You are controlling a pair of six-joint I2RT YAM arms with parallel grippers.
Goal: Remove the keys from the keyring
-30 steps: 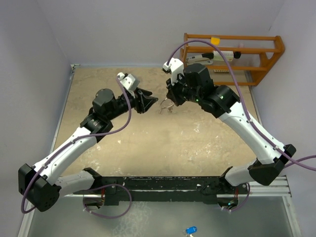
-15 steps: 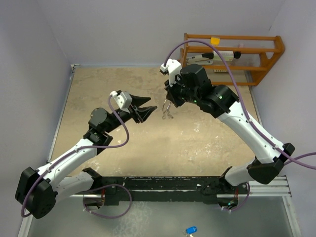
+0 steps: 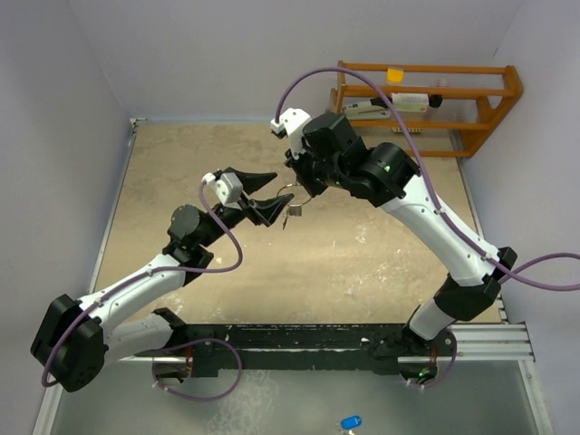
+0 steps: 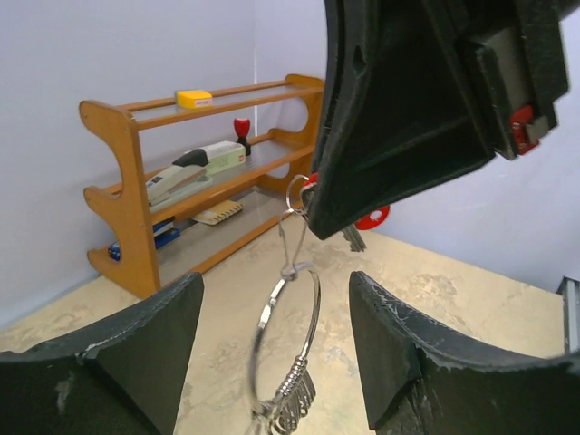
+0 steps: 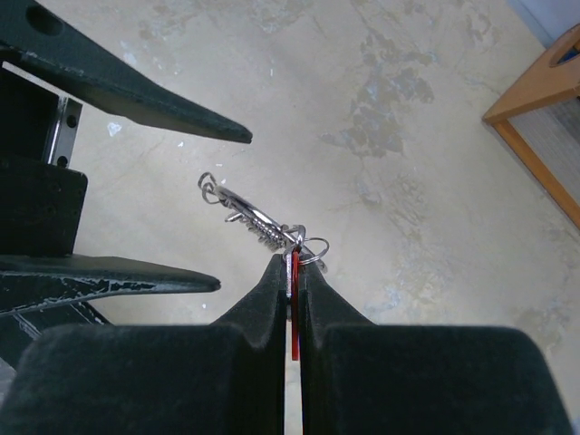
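My right gripper (image 3: 302, 188) is shut on the red-tagged key (image 5: 294, 268) and holds it above the table. The silver keyring (image 5: 255, 217) hangs from that key, with a coiled clasp at its low end. In the left wrist view the ring (image 4: 292, 326) dangles between my left fingers (image 4: 136, 353), under the right gripper's body, where the red tag (image 4: 372, 218) and a metal key blade (image 4: 353, 238) show. My left gripper (image 3: 280, 190) is open, one jaw on each side of the ring without touching it. The black-tagged key is hidden.
A wooden shelf rack (image 3: 471, 100) stands at the back right with a stapler (image 4: 190, 169), a yellow block (image 4: 194, 97) and a red stamp (image 4: 242, 131). The table's grey walls close the left and far sides. A blue item (image 3: 351, 421) lies below the arms' rail.
My right gripper has moved left with the ring hanging from it. My left gripper has opened wider and turned toward it, so its open jaws now flank the ring.
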